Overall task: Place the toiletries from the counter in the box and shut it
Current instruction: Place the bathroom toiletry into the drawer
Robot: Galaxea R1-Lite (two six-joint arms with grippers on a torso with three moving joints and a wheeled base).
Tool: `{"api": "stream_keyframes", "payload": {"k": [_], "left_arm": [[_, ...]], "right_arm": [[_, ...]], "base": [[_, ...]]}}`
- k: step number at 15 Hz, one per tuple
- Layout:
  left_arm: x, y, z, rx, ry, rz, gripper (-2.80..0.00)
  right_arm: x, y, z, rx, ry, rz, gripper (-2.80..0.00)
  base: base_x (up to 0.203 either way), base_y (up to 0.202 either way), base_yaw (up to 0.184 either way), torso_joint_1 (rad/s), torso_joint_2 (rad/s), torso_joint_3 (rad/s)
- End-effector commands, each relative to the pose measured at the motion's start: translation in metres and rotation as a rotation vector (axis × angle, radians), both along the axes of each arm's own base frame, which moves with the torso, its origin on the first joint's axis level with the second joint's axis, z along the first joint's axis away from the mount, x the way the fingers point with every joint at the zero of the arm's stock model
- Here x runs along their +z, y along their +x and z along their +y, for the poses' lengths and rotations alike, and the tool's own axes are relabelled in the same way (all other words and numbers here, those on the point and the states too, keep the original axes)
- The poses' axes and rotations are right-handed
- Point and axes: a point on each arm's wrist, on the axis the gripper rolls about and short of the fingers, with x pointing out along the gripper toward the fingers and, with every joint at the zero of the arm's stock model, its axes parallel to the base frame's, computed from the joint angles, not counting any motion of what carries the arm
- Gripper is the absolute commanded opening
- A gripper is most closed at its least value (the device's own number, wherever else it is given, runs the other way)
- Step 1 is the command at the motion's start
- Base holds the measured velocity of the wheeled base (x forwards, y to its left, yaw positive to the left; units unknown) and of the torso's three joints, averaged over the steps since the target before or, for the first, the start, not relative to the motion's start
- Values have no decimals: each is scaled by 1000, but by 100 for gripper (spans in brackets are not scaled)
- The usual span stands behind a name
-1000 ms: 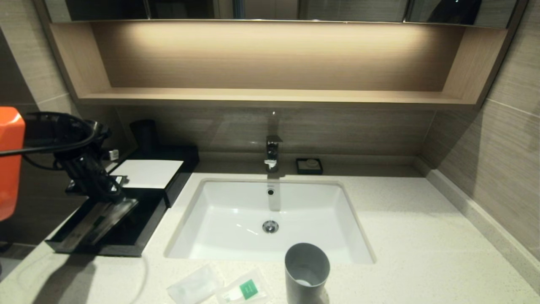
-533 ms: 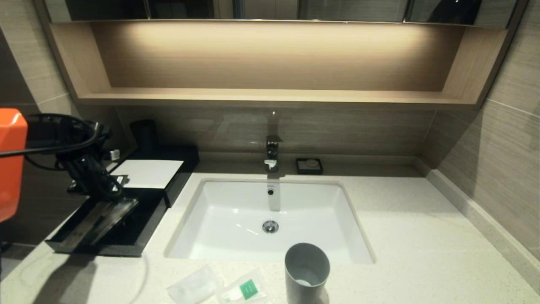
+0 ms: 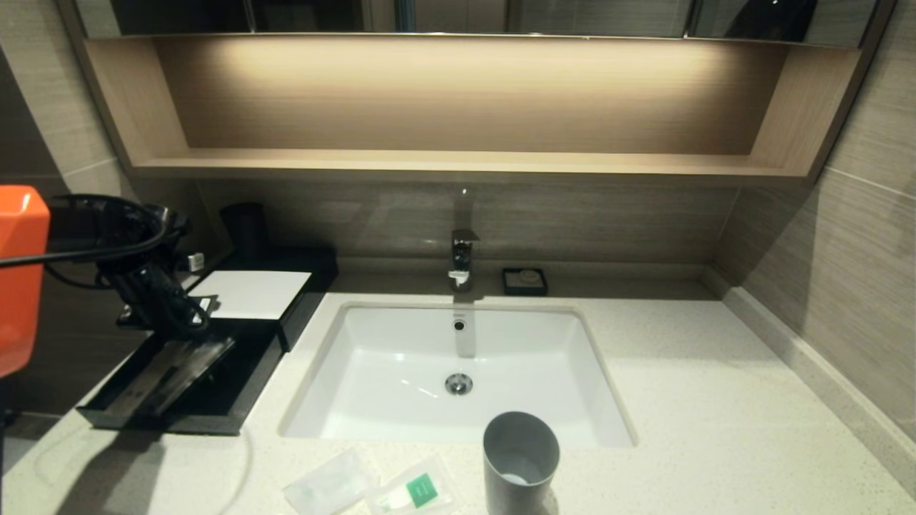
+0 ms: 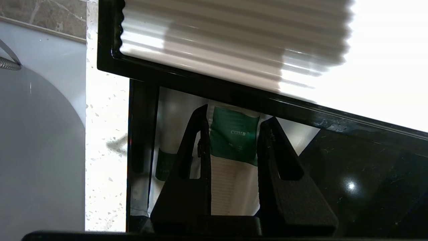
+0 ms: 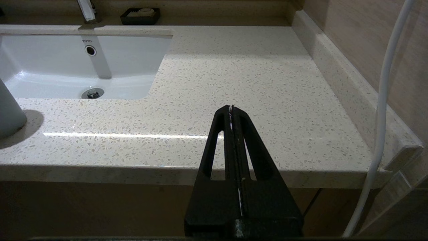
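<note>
Speckled counter point(image 3: 680, 372) spreads around the basin point(image 3: 458, 372); left of that basin sits the box point(image 3: 247, 293) with its drawer point(image 3: 236, 390) pulled out. My left gripper point(image 4: 234, 120) pinches the comb packet point(image 4: 234, 137) over the drawer. Two sachets point(image 3: 372, 490) lie before the basin, and my right gripper point(image 5: 231, 107) hangs pressed together beyond the counter's front edge.

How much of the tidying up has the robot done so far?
The drawer of the box is pulled open. The left claw is over it, straddling a comb packet with a green label. Two sachets wait on the counter by the grey cup. Then the drawer needs closing. The right claw rests shut.
</note>
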Motion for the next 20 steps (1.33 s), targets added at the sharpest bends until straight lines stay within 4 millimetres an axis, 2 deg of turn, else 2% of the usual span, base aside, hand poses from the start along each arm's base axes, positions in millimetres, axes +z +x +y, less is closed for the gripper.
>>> {"api": "stream_keyframes", "payload": {"k": [1,12,13,20], "left_arm": [[0,0,0,1,1,3,-280],[-2,-1,0,11,-8,15,-280],[-1,-1,0,10,-8,15,0],[6,-6,-1,8,-9,17,0]], "right_arm": [[0,0,0,0,0,0,-280],[0,0,0,0,0,1,-280],[0,0,0,0,0,-2,-280],[0,0,0,0,0,0,-280]], "base": [[0,0,0,0,0,0],[0,0,0,0,0,0],[0,0,0,0,0,0],[0,0,0,0,0,0]]}}
